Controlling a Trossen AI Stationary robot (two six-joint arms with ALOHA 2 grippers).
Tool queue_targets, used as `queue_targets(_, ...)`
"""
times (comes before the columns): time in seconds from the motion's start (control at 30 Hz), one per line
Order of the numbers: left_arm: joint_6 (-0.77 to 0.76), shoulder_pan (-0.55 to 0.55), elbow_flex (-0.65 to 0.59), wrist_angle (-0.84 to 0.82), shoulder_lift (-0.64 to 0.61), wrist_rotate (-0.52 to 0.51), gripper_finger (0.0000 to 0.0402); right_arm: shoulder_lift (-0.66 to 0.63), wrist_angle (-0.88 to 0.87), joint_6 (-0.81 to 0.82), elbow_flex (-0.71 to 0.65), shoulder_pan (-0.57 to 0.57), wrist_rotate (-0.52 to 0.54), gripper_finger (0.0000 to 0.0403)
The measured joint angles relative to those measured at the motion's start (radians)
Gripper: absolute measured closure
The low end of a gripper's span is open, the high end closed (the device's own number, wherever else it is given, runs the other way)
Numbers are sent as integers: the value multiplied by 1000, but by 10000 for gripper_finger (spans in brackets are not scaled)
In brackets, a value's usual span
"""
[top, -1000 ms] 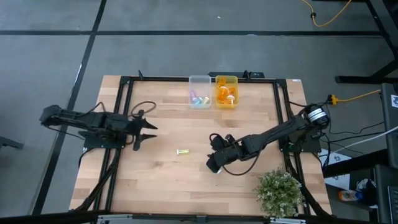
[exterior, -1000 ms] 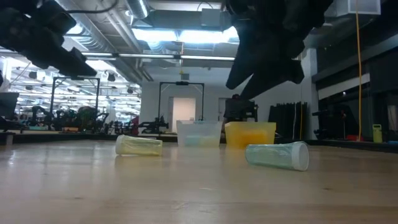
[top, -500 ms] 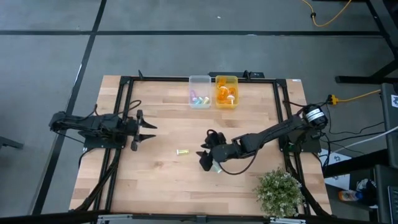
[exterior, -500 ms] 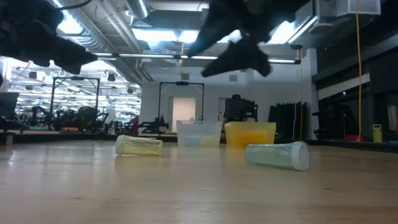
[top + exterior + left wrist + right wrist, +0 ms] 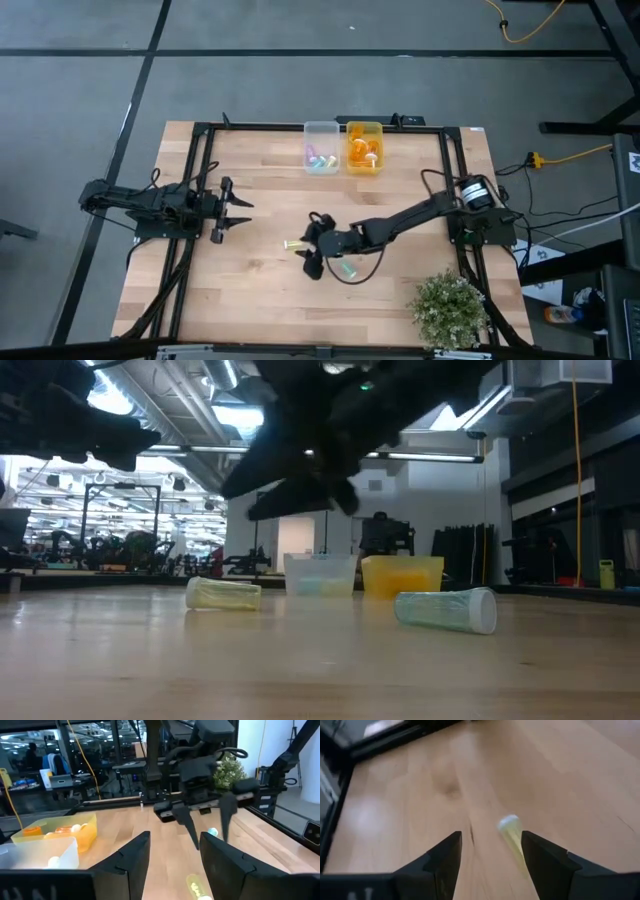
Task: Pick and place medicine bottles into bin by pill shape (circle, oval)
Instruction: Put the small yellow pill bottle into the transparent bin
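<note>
A yellow-green bottle (image 5: 293, 244) lies on its side on the wooden table, left of the middle; it also shows in the low view (image 5: 223, 594) and the right wrist view (image 5: 512, 836). A teal bottle (image 5: 347, 268) lies on its side to its right, also in the low view (image 5: 447, 610). My right gripper (image 5: 308, 258) hovers open just right of the yellow-green bottle, which lies ahead of its spread fingers (image 5: 490, 865), untouched. My left gripper (image 5: 236, 205) is open and empty at the table's left, also in its wrist view (image 5: 175, 862).
A clear bin (image 5: 321, 148) with several pastel bottles and an orange bin (image 5: 364, 147) with orange bottles stand side by side at the far edge. A potted plant (image 5: 450, 308) stands at the near right corner. Black frame rails run along the table's left and right sides.
My right gripper has gone toward the table's left edge, from above the teal bottle to just beside the yellow-green bottle, staying open. Both bottles lie where they were.
</note>
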Motion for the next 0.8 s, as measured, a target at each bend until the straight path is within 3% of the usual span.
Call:
queue_targets(0.23,-8,0,0,0,0,-1,237,84,-46,-271,136,-13,-15,194)
queue_targets(0.8,-8,0,0,-1,0,-1,236,190,-179,-283,174,-78,-34,194)
